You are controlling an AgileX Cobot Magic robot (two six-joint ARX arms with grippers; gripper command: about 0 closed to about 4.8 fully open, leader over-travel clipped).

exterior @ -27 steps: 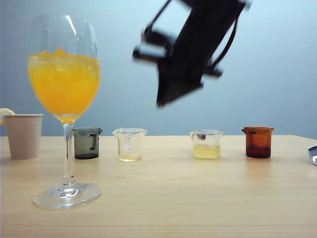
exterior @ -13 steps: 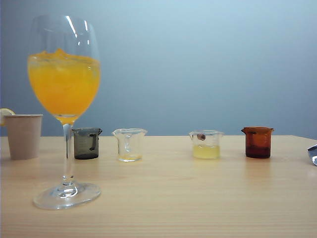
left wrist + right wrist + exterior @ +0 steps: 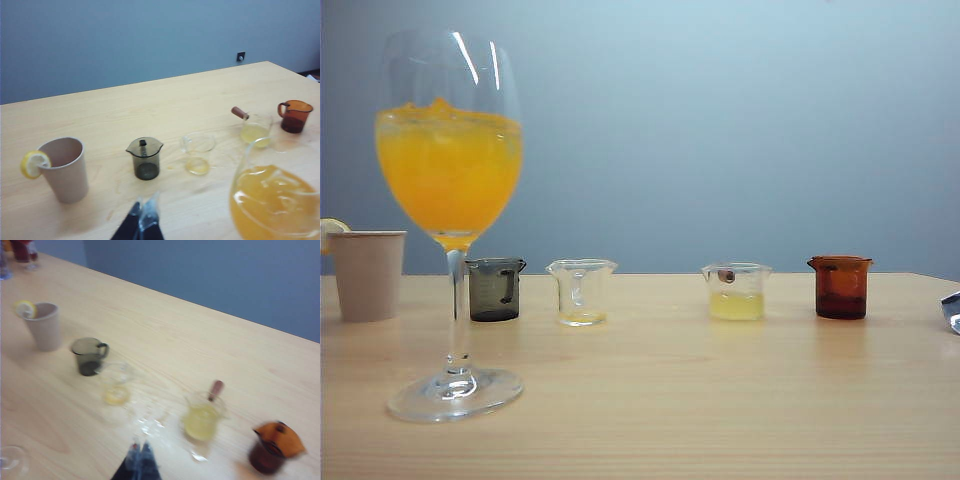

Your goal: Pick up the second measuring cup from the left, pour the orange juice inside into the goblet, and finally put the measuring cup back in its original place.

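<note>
The goblet (image 3: 450,100) stands at the front left, its bowl more than half full of orange juice (image 3: 450,180). The second measuring cup from the left (image 3: 582,292) stands upright in the row behind, clear, with only a thin yellowish film at its bottom. Neither gripper shows in the exterior view. In the left wrist view my left gripper (image 3: 143,206) hangs shut and empty above the table, short of the clear cup (image 3: 198,152) and beside the goblet (image 3: 275,200). In the right wrist view my right gripper (image 3: 140,446) is shut on nothing, well back from that cup (image 3: 116,385).
A beige paper cup (image 3: 367,273) with a lemon slice stands far left. The row also holds a smoky grey cup (image 3: 496,288), a clear cup of pale yellow liquid (image 3: 736,292) and an amber cup (image 3: 841,286). A shiny object (image 3: 952,310) pokes in at the right edge.
A dark arm that blurred across the air above the cups a second ago has left the exterior view. Nothing on the table has moved.
</note>
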